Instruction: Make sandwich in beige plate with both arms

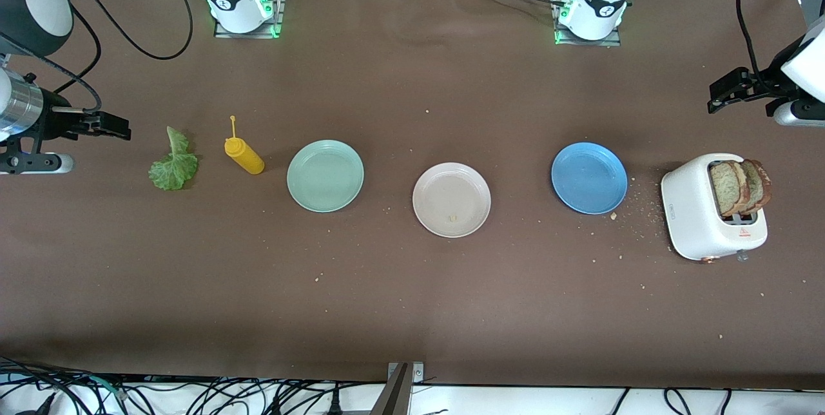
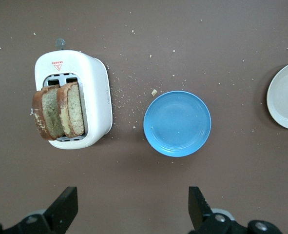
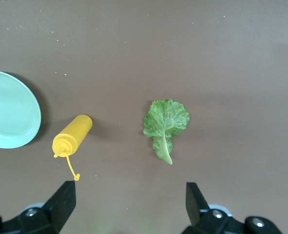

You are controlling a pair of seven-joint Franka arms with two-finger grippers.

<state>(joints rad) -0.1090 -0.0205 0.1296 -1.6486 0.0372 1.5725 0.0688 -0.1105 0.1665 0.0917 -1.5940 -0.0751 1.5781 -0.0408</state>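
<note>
Both jaws are wide open and hold nothing. The left gripper (image 2: 129, 212) hangs over the brown counter (image 1: 412, 299) by the white toaster (image 1: 699, 221), which has two brown bread slices (image 1: 741, 186) sticking up. The right gripper (image 3: 126, 209) hangs over the ruffled green lettuce leaf (image 1: 173, 162) and the yellow squeeze bottle (image 1: 243, 154). The round beige plate (image 1: 451, 199) sits between the mint-green plate (image 1: 325, 175) and the blue plate (image 1: 588, 177), all apart, with bare counter around them.
</note>
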